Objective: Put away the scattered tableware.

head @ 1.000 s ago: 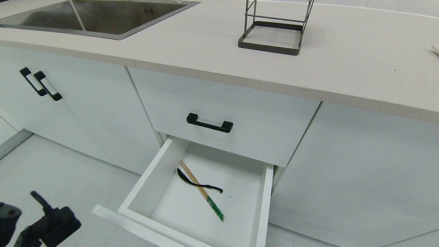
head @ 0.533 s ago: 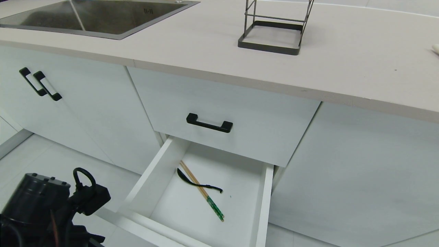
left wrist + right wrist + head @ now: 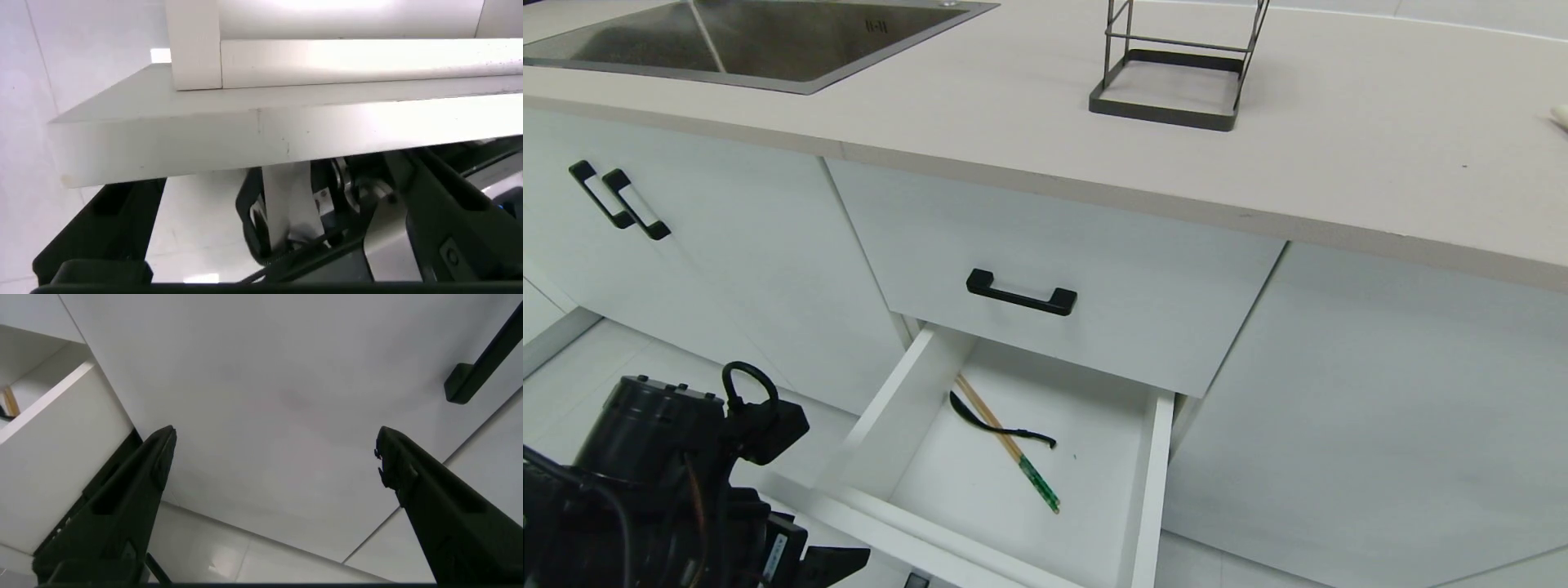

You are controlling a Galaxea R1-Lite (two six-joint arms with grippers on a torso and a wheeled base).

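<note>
Spoon and chopsticks lay in the open drawer, left end effector spread at its near front, right end effector spread too.

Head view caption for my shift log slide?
Lower drawer open, black spoon and chopsticks lying crossed inside, left arm low at its front corner.

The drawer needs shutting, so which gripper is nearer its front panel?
Left. The left gripper sits right at the front panel; contact is unclear. The right gripper faces a white cabinet face, off to the panel's side and apart from it.
</note>
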